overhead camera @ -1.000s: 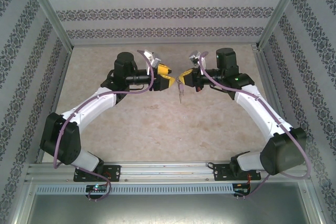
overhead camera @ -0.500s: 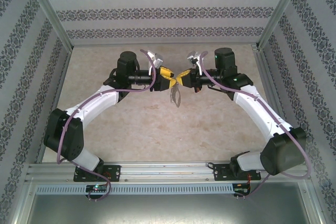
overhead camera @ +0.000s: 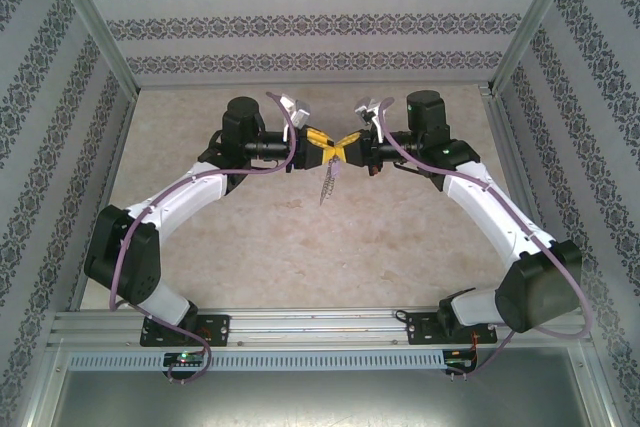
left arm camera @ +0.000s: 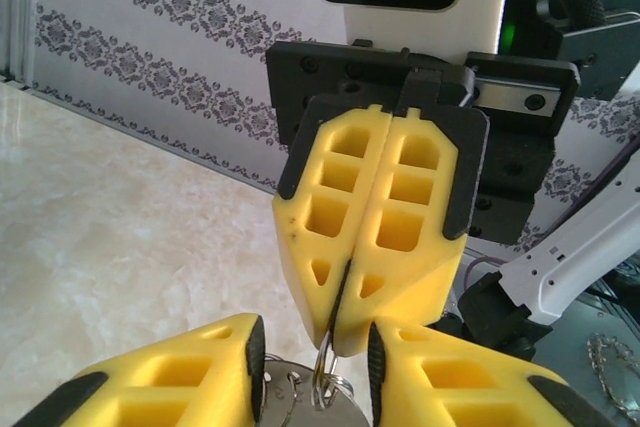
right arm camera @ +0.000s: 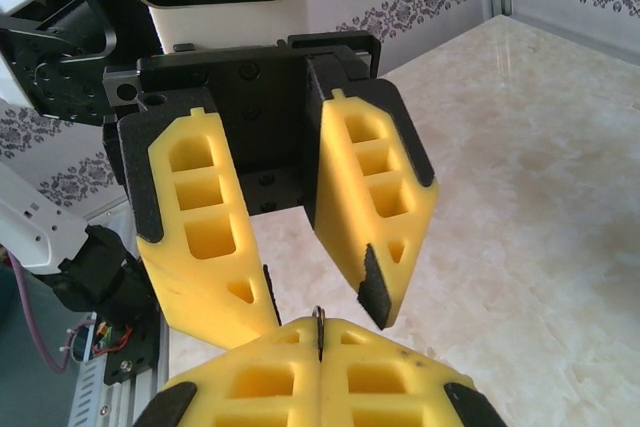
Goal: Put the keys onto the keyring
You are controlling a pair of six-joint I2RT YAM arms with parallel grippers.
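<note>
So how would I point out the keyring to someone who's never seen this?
Start at the beige marbled table and follow the two white arms to where they meet above it. Below that meeting point hangs the thin grey metal keyring, pinched by the right gripper. Unlike the chunky yellow and black parts around it, it is a wire loop trailing a fine chain.

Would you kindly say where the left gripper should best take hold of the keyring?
Probably the free loop of the keyring hanging just below the right gripper's shut fingertips, approached head-on from the opposite side. The thin ring dangles between the left gripper's open fingers, so closing should pinch it.
</note>
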